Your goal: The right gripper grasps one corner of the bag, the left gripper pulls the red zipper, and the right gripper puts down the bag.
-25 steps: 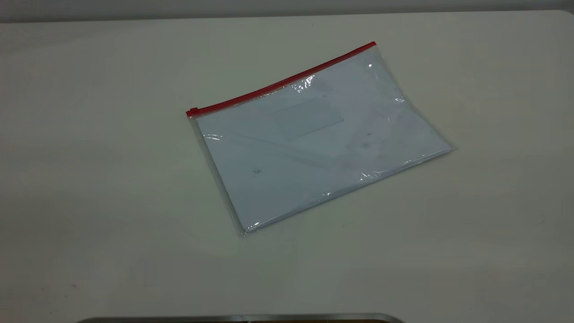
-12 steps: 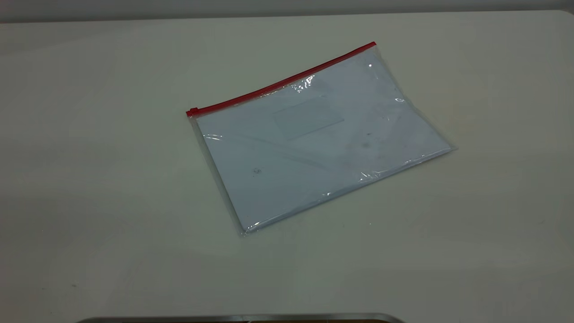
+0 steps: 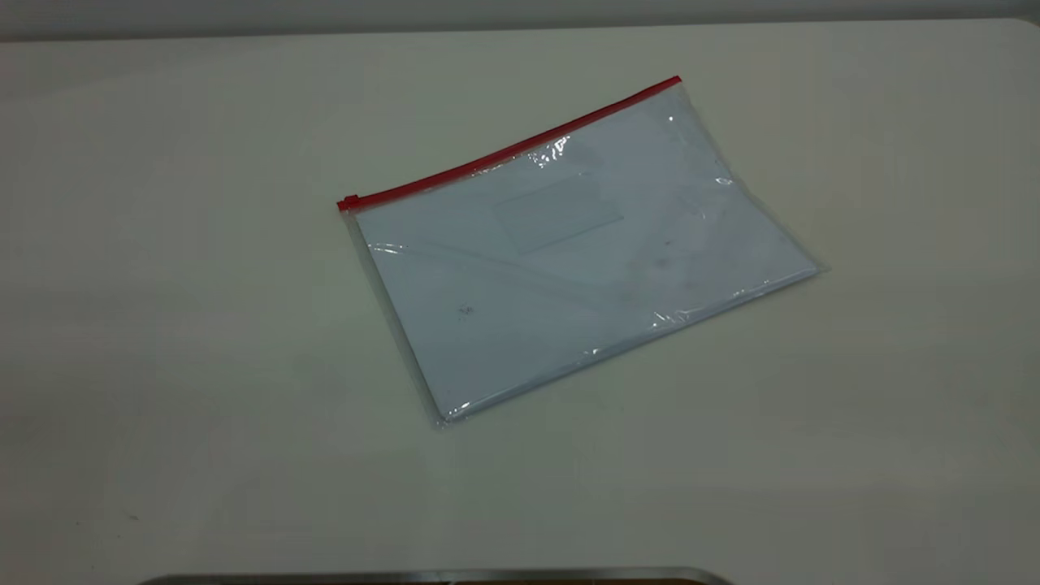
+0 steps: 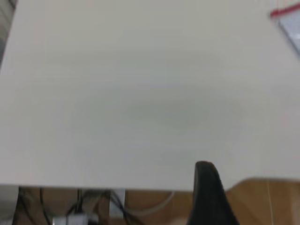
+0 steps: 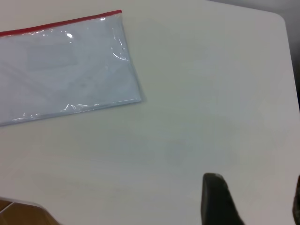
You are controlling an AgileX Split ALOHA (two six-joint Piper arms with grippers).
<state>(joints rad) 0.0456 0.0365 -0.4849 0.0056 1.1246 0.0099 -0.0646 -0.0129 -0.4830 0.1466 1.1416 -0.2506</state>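
Right gripper (image 5: 251, 199) hangs over bare table (image 3: 162, 325), fingers apart, holding nothing.
The bag (image 3: 581, 252) lies flat mid-table, red zipper (image 3: 508, 150) along its far edge; left gripper (image 4: 211, 197) near the table's edge, state unclear.

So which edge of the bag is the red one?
The long far edge of the bag, where the red zipper runs. The other three edges are plain clear plastic.

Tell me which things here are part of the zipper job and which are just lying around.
For the job:
bag, flat on the table
red zipper, slider at its left end
right gripper, open, away from the bag
left gripper, at the table's edge

Lying about:
nothing loose; only the table and cables beneath it
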